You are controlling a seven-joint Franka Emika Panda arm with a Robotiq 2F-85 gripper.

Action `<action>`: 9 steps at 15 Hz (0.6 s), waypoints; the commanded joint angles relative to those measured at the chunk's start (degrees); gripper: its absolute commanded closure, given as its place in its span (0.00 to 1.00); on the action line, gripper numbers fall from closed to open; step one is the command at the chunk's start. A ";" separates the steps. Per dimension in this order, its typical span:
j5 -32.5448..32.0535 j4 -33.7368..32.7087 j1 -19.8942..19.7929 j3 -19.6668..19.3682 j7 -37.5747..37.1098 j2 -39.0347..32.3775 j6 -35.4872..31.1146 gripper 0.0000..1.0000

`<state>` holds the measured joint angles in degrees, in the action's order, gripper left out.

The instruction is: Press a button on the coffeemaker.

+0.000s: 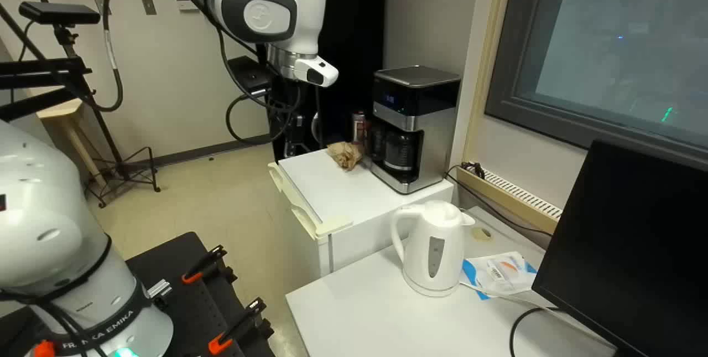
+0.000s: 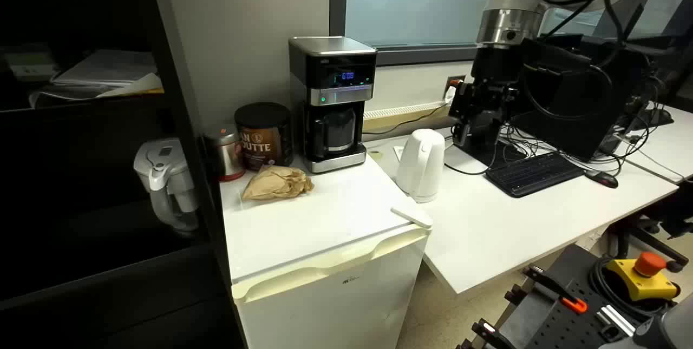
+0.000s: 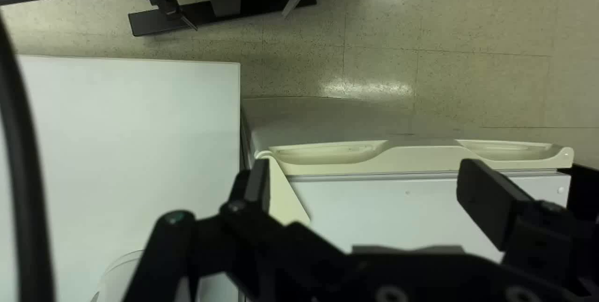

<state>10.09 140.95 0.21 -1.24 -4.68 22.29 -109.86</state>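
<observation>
The coffeemaker (image 1: 437, 146) is a black and silver boxy machine with a dark carafe. It stands upright on the small white fridge (image 1: 337, 196). In an exterior view the coffeemaker (image 2: 338, 96) shows a front panel with a lit blue clock and small green lights. My gripper (image 2: 476, 135) hangs pointing down, apart from the coffeemaker. In an exterior view my gripper (image 1: 293, 133) is left of it, partly lost against the dark background. In the wrist view my gripper (image 3: 367, 189) is open and empty above the fridge's front edge. The coffeemaker is out of the wrist view.
A white kettle (image 1: 437, 252) stands on the white desk (image 2: 460, 246) beside the fridge. A crumpled paper bag (image 2: 277, 182), a brown coffee tin (image 2: 262, 138) and a metal canister (image 2: 226, 154) sit by the coffeemaker. A monitor (image 1: 636, 246) and a black shelf (image 2: 178, 122) flank the area.
</observation>
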 commanded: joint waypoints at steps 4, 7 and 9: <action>0.10 -0.08 -0.36 0.31 0.11 -0.02 0.11 0.00; 0.10 -0.08 -0.35 0.31 0.11 -0.02 0.11 0.00; -0.51 0.00 -0.28 0.24 1.41 -0.18 -0.62 0.00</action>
<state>10.09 140.95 0.20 -1.24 -4.68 22.29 -109.86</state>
